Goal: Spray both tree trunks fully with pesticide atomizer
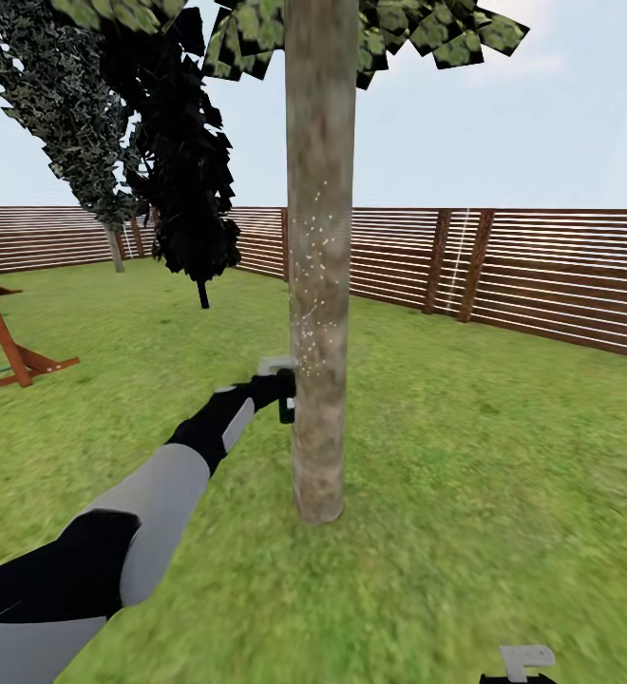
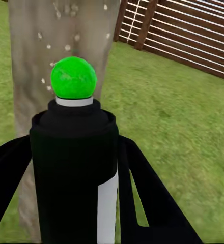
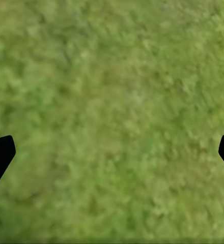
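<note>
left gripper (image 2: 71, 168) clamped on atomizer (image 2: 74, 152), nozzle just beside trunk (image 1: 319, 285) | right gripper (image 3: 112, 152) wide open, empty, over grass (image 3: 112, 76) | risk: droplets patchy, low trunk likely missed; nozzle may bump bark

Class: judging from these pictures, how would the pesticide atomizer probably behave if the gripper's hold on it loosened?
The pesticide atomizer looks like a smooth round cylinder, so it would probably slip down between the left gripper's fingers. It seems rigid, unlikely to squash. Dropped on the grass, it might roll briefly, though turf should stop it.
</note>
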